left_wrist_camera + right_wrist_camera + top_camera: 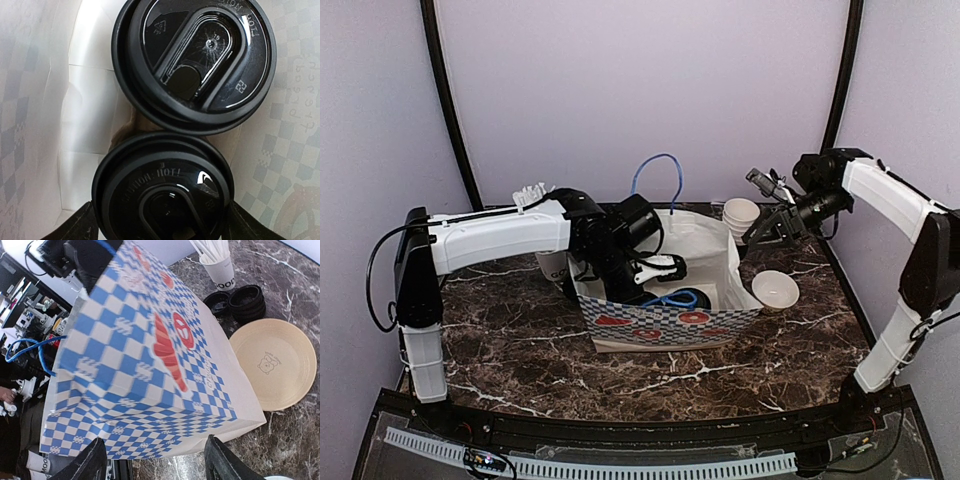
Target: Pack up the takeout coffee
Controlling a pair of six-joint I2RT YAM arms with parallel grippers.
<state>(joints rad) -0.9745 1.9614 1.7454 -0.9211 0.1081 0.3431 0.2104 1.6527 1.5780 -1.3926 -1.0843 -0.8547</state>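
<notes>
Item 1. Left gripper (161, 212), inside the paper bag (35, 100).
- Jaws: spread wide, one finger (75, 227) on each side of the near coffee cup (162, 192). I cannot tell whether the pads are pressing on it.
- Between the jaws: the near coffee cup, black lid on, seen from above.
- Just ahead of the jaws: the far coffee cup (195, 60), also lidded, its rim touching or overlapping the near lid.
- Around both cups: the bag's white inner walls.

Item 2. Right gripper (155, 442), outside the bag.
- Jaws: released, with nothing between them.
- Directly ahead: the bag's blue-checked side.
- Ahead and right: tan plate (275, 365), lying flat on the marble table (300, 270) beside the bag.
- Beyond the plate: stack of black lids (246, 302).
- Farthest: white cup of straws (220, 267).
</notes>
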